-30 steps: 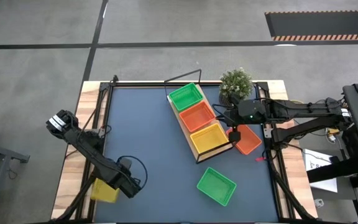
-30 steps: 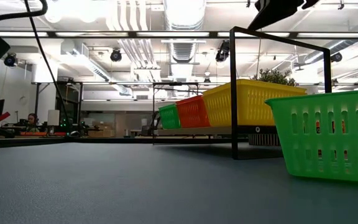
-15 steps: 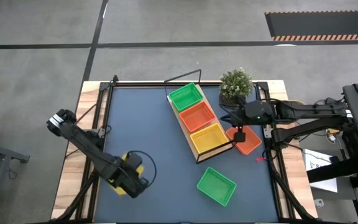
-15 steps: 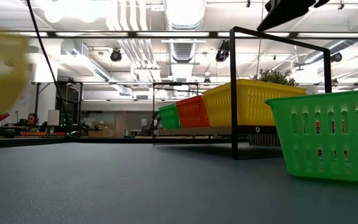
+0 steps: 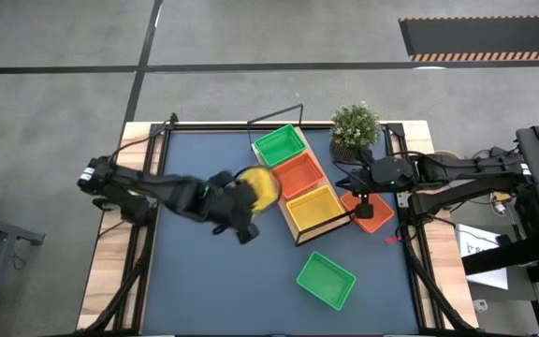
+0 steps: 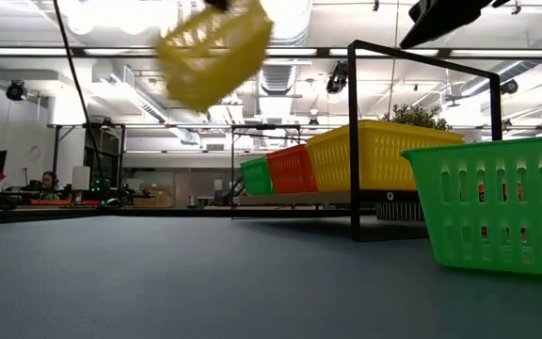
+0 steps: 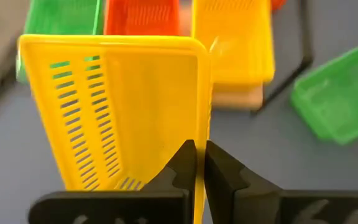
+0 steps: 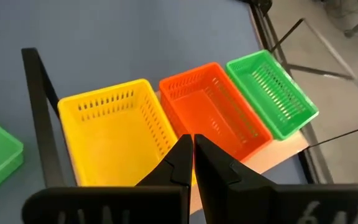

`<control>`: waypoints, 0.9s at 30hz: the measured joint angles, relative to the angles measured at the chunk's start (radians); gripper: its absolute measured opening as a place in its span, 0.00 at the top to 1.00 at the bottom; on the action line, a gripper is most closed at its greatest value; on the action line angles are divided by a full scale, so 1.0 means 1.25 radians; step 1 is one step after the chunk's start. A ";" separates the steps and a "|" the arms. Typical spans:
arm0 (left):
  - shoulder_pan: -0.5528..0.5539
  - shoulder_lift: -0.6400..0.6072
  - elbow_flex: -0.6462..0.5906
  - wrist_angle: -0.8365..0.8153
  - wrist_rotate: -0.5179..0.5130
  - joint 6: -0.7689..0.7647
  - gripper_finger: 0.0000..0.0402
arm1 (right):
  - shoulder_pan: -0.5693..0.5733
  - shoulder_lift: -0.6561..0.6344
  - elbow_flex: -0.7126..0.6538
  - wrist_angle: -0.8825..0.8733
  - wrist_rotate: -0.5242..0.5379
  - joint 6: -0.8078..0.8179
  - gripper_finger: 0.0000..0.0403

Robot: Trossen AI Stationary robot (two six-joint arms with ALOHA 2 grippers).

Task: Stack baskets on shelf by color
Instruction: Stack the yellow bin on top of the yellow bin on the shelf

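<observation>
Left fingers (image 7: 180,163): pinched tight on the rim of your yellow basket (image 7: 123,112).
Right fingers (image 8: 182,158): closed together; whether they grip anything, you cannot tell.
Carried yellow basket: you have it in the air, tilted, just beside the shelf (image 5: 299,222).
Shelf: you see a green basket (image 5: 280,146), an orange basket (image 5: 297,173) and a second yellow basket (image 5: 313,207) side by side on it.
Right gripper (image 5: 361,202): sits over another orange basket (image 5: 374,214) beside the shelf.
Loose green basket (image 5: 326,279): rests on the table (image 5: 204,300), near the shelf's yellow end.
Plant (image 5: 355,124): stands at your table's far edge.
</observation>
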 joint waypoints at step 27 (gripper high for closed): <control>0.134 0.164 0.004 0.473 0.157 0.376 1.00 | 0.009 -0.162 -0.144 0.068 0.004 0.069 0.98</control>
